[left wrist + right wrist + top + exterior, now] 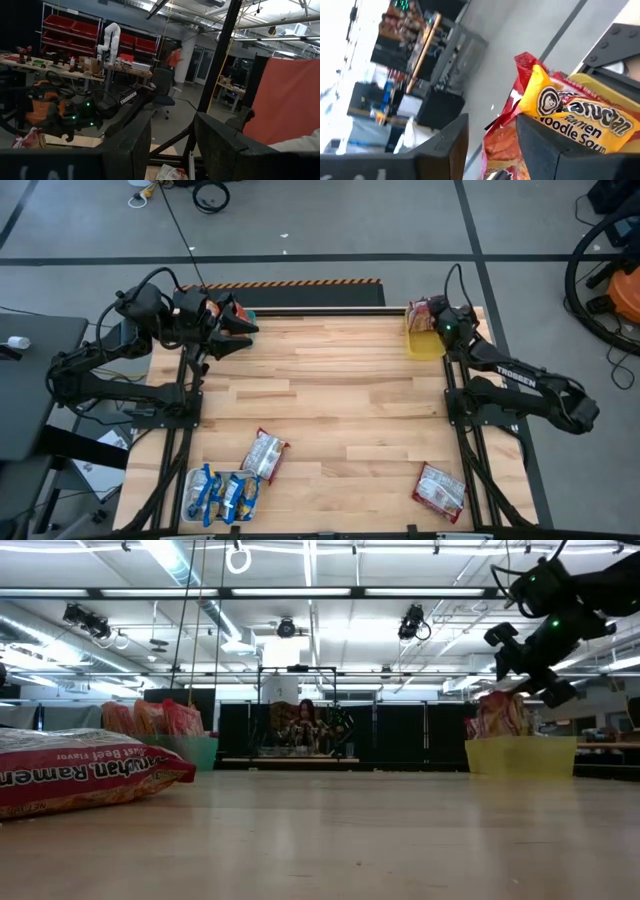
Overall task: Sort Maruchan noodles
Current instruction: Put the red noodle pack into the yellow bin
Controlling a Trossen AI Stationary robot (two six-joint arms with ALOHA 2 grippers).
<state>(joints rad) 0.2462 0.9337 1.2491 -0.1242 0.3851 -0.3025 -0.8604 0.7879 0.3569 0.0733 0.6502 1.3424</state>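
The Maruchan noodles are spread out. Orange packets (212, 308) stand in a teal tray (198, 752) at the far left corner. Red packets (424, 310) stand in a yellow tray (425, 344) at the far right corner. Blue-and-yellow packets (222, 494) lie in a white tray (192, 480) at the near left. One red-and-white packet (266, 454) and one red packet (440, 488) lie flat on the table. My left gripper (245, 330) is part open, high above the table. My right gripper (492, 125) is open above the yellow tray's red packets (570, 112).
The wooden table's middle (340, 390) carries nothing. A black bar with hazard striping (300, 288) runs along the far edge between the two trays. Both arm bases stand along the table's left and right sides. People and shelves show in the room beyond.
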